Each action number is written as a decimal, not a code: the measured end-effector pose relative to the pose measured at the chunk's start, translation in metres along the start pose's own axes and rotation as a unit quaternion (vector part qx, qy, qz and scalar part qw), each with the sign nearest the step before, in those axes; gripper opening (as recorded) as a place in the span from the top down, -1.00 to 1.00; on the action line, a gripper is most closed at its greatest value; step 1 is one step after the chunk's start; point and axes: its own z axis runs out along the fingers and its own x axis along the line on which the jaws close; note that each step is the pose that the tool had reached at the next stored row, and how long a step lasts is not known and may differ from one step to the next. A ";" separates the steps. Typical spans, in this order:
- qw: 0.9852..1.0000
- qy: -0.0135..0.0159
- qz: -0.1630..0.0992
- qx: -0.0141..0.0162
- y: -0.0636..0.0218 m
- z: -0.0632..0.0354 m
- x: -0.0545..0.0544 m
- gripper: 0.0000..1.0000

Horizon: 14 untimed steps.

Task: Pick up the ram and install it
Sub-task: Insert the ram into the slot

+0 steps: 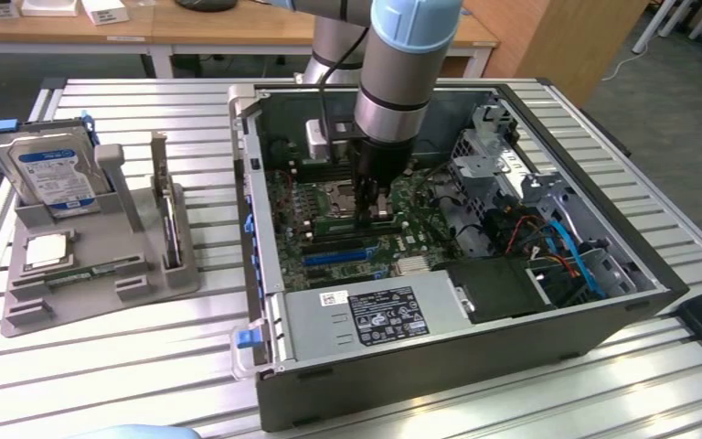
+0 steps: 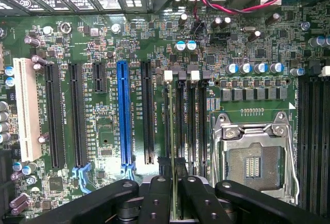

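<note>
My gripper [image 1: 373,203] reaches down into the open computer case [image 1: 643,283], over the motherboard [image 1: 326,233]. It is shut on the ram [image 2: 174,131], a thin green stick seen edge-on that runs out from between the black fingers [image 2: 161,168]. The ram lines up along one of the dark memory slots [image 2: 186,126], between the long expansion slots and the open CPU socket [image 2: 255,157]. Whether it touches the slot I cannot tell. In the exterior view the ram shows as a light green strip under the fingertips.
A grey holder [image 1: 143,279] stands at the exterior view's left of the case, carrying a blue-labelled hard drive [image 1: 56,174], a square silver chip [image 1: 48,249] and a narrow green board [image 1: 89,272]. Cables and a drive cage [image 1: 534,229] crowd the case's other side.
</note>
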 end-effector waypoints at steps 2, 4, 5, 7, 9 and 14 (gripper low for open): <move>1.000 0.000 0.000 0.000 0.0000 0.0000 0.000 0.72; 1.000 0.000 0.000 0.000 0.0000 0.0001 0.000 0.72; 1.000 0.000 0.000 0.000 0.0000 0.0001 0.000 0.72; 1.000 0.000 0.000 0.000 -0.0006 0.0001 0.000 0.72; 1.000 0.000 0.000 0.000 -0.0012 0.0000 0.000 0.72; 1.000 0.000 0.000 0.000 -0.0014 0.0002 0.000 0.72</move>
